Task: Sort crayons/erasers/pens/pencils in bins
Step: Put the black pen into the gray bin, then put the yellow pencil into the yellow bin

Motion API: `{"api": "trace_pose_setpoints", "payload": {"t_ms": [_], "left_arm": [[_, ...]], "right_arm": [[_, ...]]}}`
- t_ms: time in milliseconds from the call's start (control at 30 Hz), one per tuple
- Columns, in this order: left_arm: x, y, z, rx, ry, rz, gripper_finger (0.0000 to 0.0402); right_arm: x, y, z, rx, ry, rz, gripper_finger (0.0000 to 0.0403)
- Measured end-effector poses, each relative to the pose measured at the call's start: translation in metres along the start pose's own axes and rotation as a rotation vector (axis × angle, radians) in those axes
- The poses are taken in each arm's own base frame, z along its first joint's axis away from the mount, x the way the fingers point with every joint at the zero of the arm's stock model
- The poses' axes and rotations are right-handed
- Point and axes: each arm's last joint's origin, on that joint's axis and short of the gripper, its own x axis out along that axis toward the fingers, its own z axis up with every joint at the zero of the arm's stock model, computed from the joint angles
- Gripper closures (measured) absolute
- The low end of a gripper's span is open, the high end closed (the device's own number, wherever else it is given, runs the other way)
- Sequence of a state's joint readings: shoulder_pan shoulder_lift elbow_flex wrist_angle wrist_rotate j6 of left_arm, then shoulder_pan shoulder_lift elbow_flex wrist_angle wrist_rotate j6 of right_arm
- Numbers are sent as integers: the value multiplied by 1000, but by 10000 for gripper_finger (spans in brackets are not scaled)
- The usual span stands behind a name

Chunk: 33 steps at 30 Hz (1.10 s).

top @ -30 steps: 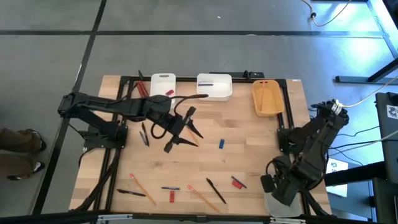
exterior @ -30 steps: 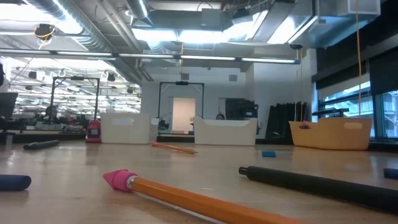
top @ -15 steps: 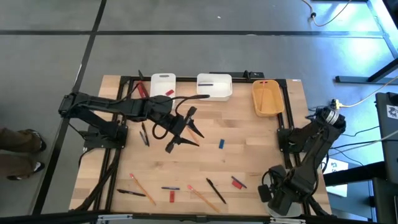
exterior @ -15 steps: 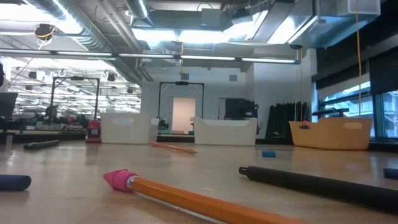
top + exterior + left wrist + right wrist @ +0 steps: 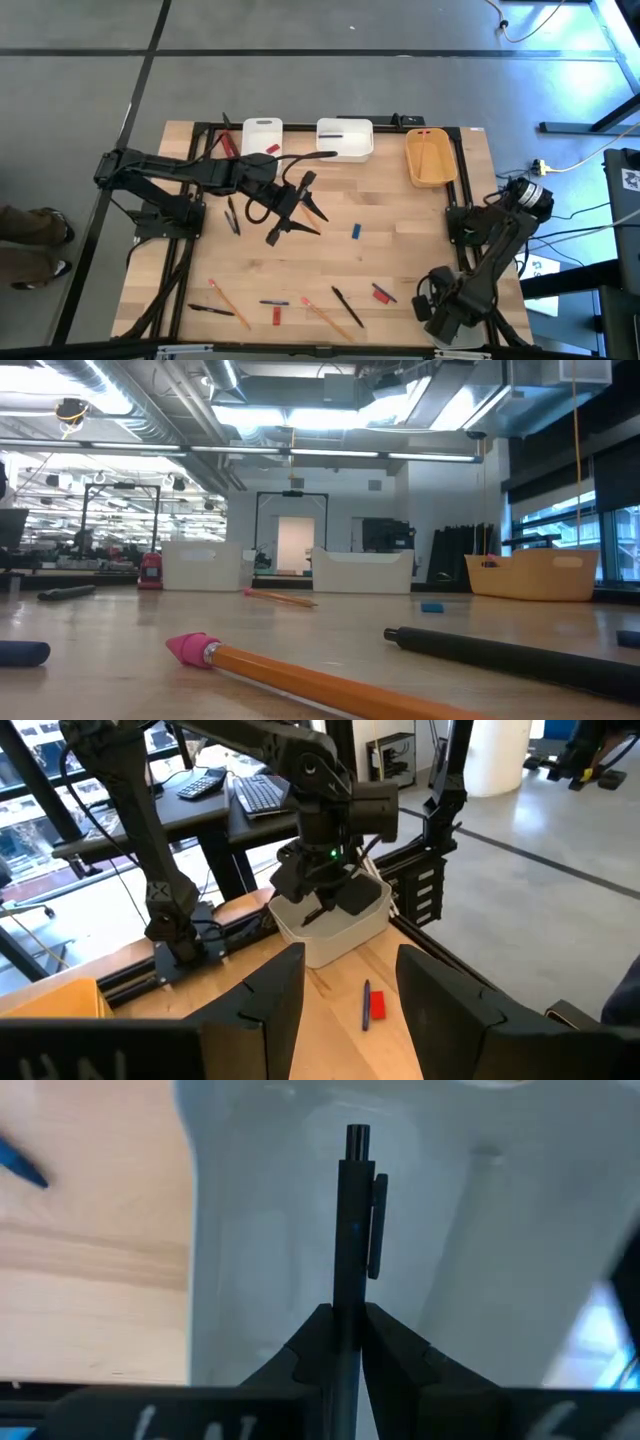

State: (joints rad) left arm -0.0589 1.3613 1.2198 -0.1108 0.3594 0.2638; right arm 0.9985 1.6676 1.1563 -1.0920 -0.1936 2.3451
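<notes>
Wooden table (image 5: 400,250); right hand (image 5: 340,1342) clenched on black pen (image 5: 352,1230), lower shaft hidden; left hand (image 5: 345,990) released.

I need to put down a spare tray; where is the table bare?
Bare wood lies right of the blue piece, below the yellow bin. The near edge is crowded with pens and pencils; the left gripper hovers mid-table.

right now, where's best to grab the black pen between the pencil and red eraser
Mid-shaft of the black pen, from straight above, pincer fingers across its thin width: it lies flat and diagonal, with bare wood either side before the pencil and red eraser.
</notes>
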Motion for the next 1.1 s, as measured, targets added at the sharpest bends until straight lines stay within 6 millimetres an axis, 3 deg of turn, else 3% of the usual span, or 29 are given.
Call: {"api": "trace_pose_setpoints", "payload": {"t_ms": [333, 500, 933, 1100], "left_arm": [[0, 0, 0, -1, 0, 0, 250], [0, 0, 0, -2, 0, 1, 250], [0, 0, 0, -3, 1, 6, 250], [-7, 2, 3, -55, 75, 122, 250]], "right_arm": [[27, 2, 7, -27, 48, 35, 356], [27, 3, 7, -29, 49, 37, 348], [26, 3, 7, -19, 54, 32, 251], [10, 8, -1, -23, 59, 84, 247]]}}
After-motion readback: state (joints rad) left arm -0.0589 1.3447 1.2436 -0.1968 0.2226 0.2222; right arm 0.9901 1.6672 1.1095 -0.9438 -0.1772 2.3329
